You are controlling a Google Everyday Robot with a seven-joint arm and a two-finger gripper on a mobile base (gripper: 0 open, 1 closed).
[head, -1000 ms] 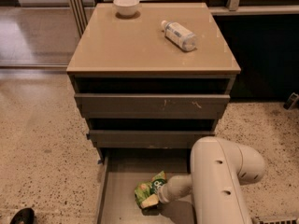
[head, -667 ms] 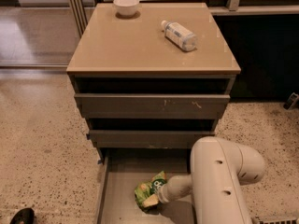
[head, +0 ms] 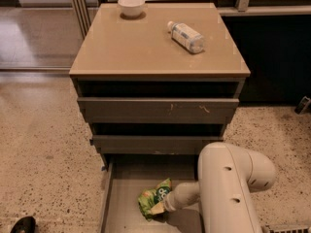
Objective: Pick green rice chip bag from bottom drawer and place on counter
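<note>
The green rice chip bag (head: 151,199) lies crumpled on the grey floor of the open bottom drawer (head: 127,186), near its middle. My gripper (head: 166,206) is down in the drawer at the bag's right edge, at the end of the white arm (head: 228,193) that reaches in from the lower right. The arm hides the drawer's right part. The tan counter (head: 146,47) tops the cabinet above.
A white bowl (head: 131,6) stands at the counter's back left and a plastic bottle (head: 186,36) lies at its back right. Two upper grey drawers (head: 155,109) stick out slightly above the bottom one. Speckled floor surrounds the cabinet; a dark object (head: 23,224) lies at lower left.
</note>
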